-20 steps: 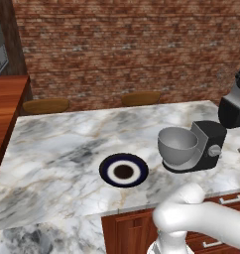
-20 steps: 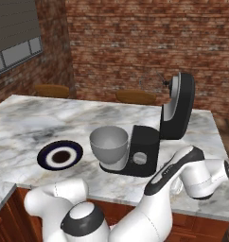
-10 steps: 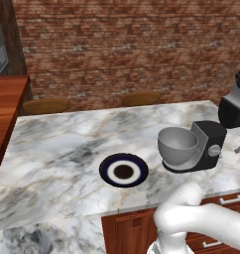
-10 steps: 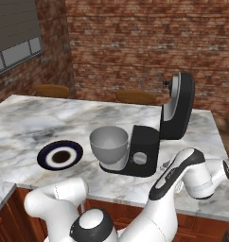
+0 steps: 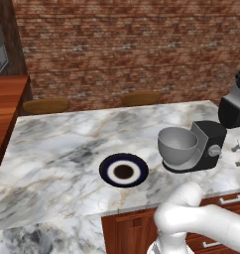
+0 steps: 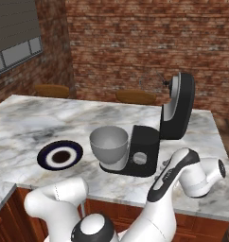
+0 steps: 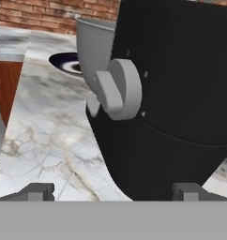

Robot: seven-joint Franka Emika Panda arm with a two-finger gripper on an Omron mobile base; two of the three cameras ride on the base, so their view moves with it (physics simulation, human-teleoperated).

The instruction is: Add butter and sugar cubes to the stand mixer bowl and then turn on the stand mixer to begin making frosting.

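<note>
Claw is spread wide with nothing between its tips, which sit at either side of my hand view, close up against the black side of the stand mixer; its silver knob is dead ahead of me. From the base cameras I see the mixer's head tilted up and back (well clear of the bowl). Beneath it sits the stand mixer bowl on the marble counter, with the blue-rimmed plate just beside it.
</note>
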